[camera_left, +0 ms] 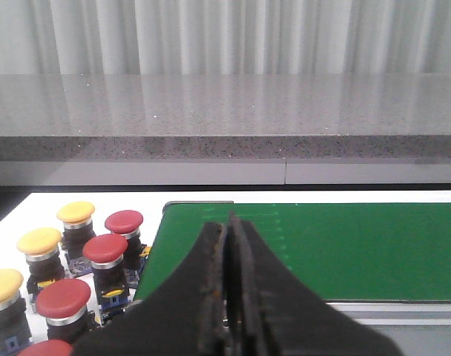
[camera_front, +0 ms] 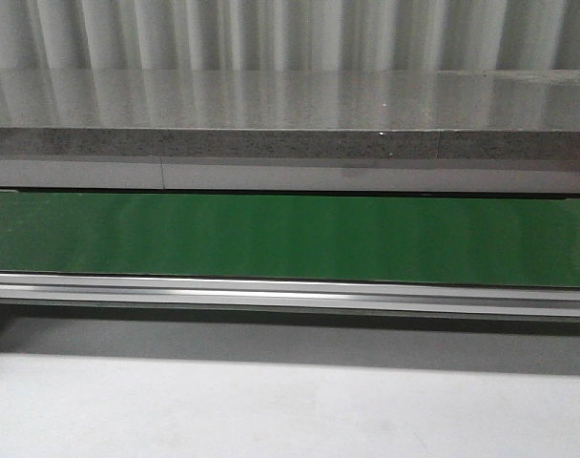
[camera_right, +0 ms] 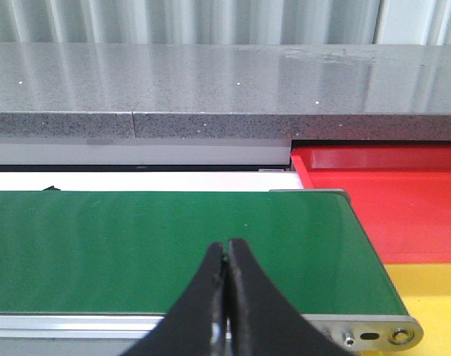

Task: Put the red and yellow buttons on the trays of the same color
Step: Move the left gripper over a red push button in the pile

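A: Looking ahead, only the green belt (camera_front: 290, 239) shows.
B: Left wrist?
A: Left gripper (camera_left: 230, 222) closed, empty; red buttons (camera_left: 105, 248) and yellow buttons (camera_left: 76, 212) cluster beside the belt.
B: Right?
A: Right gripper (camera_right: 226, 248) closed, empty; red tray (camera_right: 389, 196) and yellow tray (camera_right: 433, 293) adjoin the belt's end.

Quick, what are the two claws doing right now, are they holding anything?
Left gripper: closed, holding nothing.
Right gripper: closed, holding nothing.
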Robot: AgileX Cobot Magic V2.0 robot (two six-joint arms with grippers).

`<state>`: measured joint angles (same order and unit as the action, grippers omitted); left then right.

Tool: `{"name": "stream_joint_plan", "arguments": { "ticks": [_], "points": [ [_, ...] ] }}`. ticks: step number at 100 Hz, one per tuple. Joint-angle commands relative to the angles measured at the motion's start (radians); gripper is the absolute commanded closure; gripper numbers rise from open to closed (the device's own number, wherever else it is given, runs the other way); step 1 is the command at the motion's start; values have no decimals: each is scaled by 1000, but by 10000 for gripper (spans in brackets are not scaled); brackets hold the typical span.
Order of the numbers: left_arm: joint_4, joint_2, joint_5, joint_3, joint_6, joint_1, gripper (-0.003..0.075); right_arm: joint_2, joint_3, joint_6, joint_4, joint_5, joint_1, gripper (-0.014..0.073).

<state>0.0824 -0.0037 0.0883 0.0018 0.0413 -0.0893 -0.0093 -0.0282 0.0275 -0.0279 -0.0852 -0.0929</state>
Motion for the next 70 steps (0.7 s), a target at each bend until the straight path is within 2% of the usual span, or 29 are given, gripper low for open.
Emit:
{"name": "stream_joint_plan", "arguments": {
  "ticks": [1,70],
  "points": [
    [-3,-36,-88,43,-1,-6,741,-10,20,-9,1,74,-2,659],
    [-18,-36,-88,43,-1,-6,741,-10,20,-9,1,74,-2,659]
  ]
}}
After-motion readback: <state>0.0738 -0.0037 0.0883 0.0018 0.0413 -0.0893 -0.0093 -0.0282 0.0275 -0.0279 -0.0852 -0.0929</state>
